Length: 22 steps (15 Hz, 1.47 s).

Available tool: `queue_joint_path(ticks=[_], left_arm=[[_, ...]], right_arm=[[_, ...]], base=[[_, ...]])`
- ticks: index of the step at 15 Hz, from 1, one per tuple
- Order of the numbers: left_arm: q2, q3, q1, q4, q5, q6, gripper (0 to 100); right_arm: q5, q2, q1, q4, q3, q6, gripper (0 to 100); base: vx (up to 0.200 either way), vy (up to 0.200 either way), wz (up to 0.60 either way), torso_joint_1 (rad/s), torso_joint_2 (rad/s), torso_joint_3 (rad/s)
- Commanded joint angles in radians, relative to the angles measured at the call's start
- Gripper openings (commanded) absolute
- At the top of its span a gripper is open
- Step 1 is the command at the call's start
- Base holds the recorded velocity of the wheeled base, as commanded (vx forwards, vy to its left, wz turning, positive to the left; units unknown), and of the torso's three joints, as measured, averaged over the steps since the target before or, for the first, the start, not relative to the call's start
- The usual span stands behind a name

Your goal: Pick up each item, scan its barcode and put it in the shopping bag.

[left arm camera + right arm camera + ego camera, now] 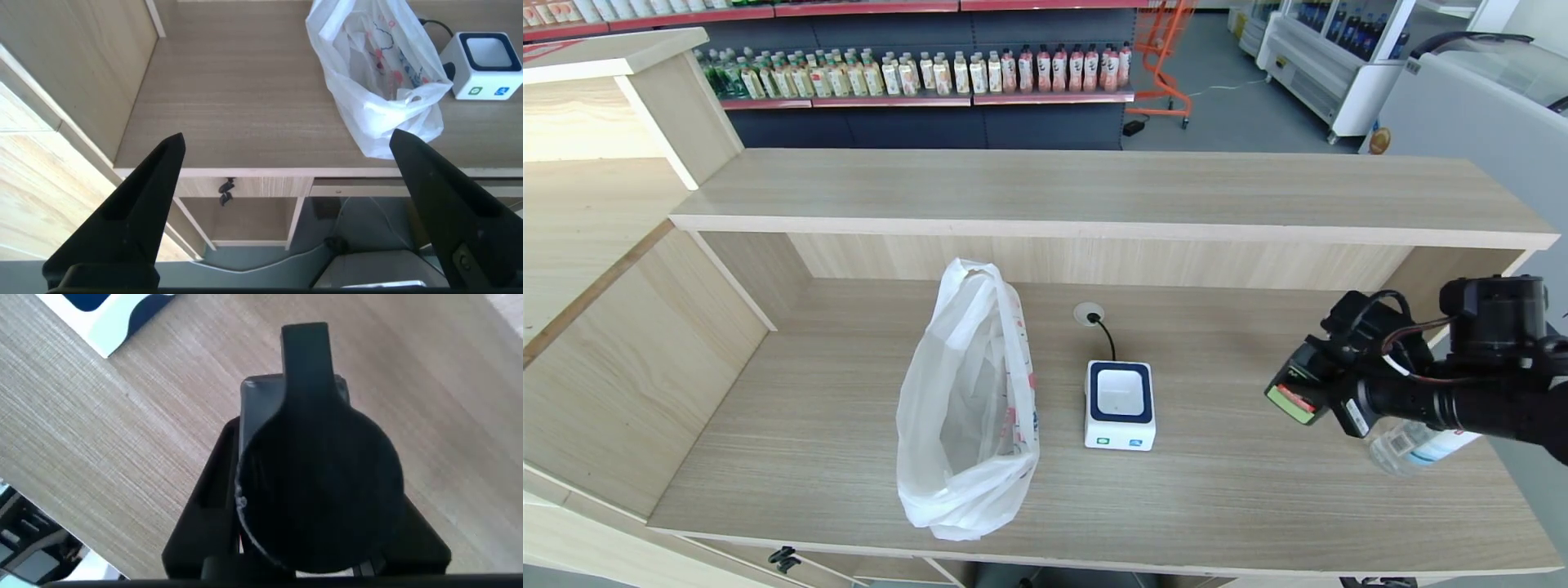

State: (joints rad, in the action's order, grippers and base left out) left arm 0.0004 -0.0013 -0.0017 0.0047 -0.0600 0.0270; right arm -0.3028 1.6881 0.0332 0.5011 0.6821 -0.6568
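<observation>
A white plastic shopping bag [968, 400] stands open on the wooden counter [1217, 482], left of the white and blue barcode scanner [1120, 404]. My right gripper [1298, 396] hangs above the counter's right side, right of the scanner, shut on a dark item [319, 490] whose end shows green and red [1290, 402]. A clear water bottle [1401, 445] lies on the counter under that arm. My left gripper [286, 212] is open with nothing in it, held off the counter's front edge; beyond it I see the bag [380, 73] and the scanner [486, 64].
A raised wooden ledge [1094, 196] runs along the back of the counter, and a side wall [629, 367] closes its left. The scanner's cable runs to a grommet [1088, 313] behind it. Shelves of drinks [915, 73] stand far behind.
</observation>
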Motion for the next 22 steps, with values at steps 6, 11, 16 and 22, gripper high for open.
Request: queue_joint_path(ticks=[6, 11, 16, 22], left_arm=[[0.000, 0.000, 0.000, 0.000, 0.000, 0.001, 100], [0.000, 0.000, 0.000, 0.000, 0.000, 0.001, 100], [0.000, 0.000, 0.000, 0.000, 0.000, 0.001, 100], [0.000, 0.000, 0.000, 0.000, 0.000, -0.001, 100]], right_arm=[[-0.144, -0.387, -0.045, 0.307, -0.325, -0.558, 0], [-0.572, -0.309, 0.034, 0.151, -0.349, -1.575, 0], [-0.782, -0.186, 0.155, -0.032, -0.351, -2.083, 0], [-0.811, -0.022, 0.324, 0.028, -0.194, -2.101, 0]], base=[[0.000, 0.000, 0.00, 0.000, 0.00, 0.000], [0.000, 0.000, 0.00, 0.000, 0.00, 0.000], [0.000, 0.000, 0.00, 0.000, 0.00, 0.000], [0.000, 0.000, 0.00, 0.000, 0.00, 0.000]])
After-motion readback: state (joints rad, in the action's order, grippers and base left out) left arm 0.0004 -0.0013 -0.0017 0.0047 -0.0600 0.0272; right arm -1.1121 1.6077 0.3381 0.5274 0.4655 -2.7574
